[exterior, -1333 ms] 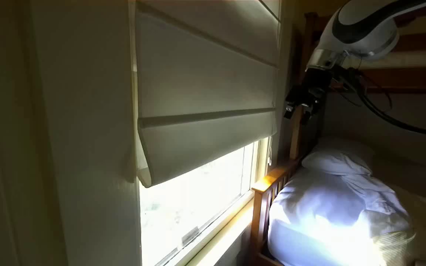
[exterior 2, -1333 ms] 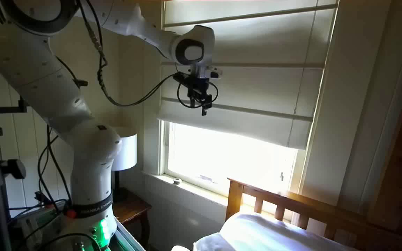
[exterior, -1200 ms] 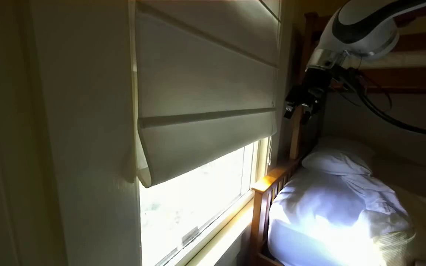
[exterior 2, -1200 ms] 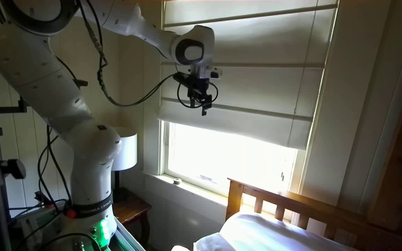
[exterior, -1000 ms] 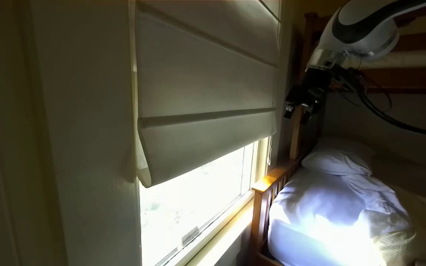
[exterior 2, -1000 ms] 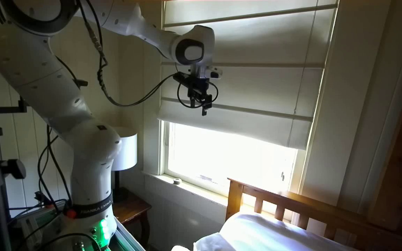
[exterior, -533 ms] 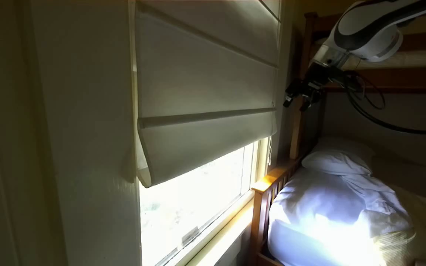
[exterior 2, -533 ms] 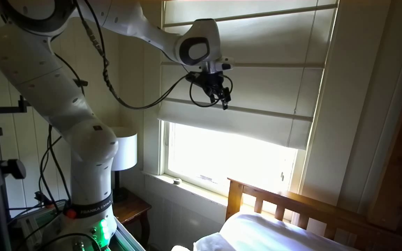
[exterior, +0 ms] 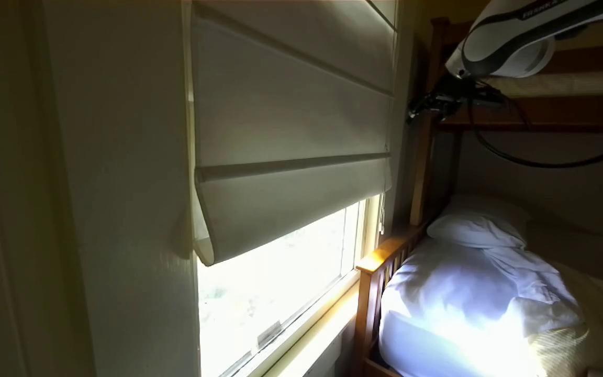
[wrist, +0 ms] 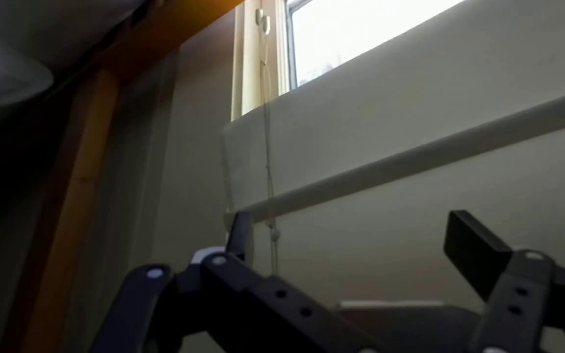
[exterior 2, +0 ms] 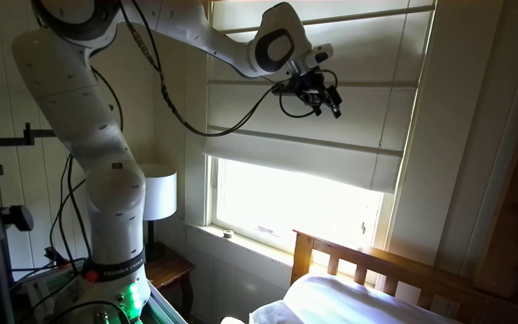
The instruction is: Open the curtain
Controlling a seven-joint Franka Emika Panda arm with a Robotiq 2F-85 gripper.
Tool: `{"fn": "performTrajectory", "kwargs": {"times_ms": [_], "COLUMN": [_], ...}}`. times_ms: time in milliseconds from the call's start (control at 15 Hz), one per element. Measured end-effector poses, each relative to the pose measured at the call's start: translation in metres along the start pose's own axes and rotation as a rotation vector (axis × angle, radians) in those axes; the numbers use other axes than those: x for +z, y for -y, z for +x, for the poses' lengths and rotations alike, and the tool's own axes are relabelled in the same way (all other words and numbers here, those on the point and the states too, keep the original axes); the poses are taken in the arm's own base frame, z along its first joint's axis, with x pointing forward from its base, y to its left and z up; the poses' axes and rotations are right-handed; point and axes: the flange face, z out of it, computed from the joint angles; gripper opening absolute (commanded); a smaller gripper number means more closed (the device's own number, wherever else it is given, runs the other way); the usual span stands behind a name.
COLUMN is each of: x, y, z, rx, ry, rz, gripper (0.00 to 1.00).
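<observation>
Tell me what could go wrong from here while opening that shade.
The thin cord hangs in front of the shade, so the open gripper might miss it or pinch cord and shade together. The black cables droop in a slack loop and may snag during the reach.

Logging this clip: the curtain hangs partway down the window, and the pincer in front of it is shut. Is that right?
Not quite: the pincer is open, not shut; the wrist view shows its fingers spread apart. The curtain does hang partway down the window, with the pincer in front.
</observation>
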Motion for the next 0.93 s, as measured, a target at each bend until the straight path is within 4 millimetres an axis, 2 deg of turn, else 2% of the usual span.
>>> {"fn": "performTrajectory", "kwargs": {"times_ms": [133, 400, 600, 733, 933], "x": [0.009, 0.017, 0.016, 0.02, 0.037], "y": [-0.002, -0.002, -0.002, -0.01, -0.025], "z": [0.014, 0.019, 0.032, 0.045, 0.062], "rx": [0.022, 0.029, 0.009, -0.045, -0.134], "ry": [0.011, 0.009, -0.1, -0.158, -0.164], "rz": [-0.035, -0.04, -0.029, -0.038, -0.065], "gripper": [1.0, 1.0, 1.0, 1.0, 1.0]}}
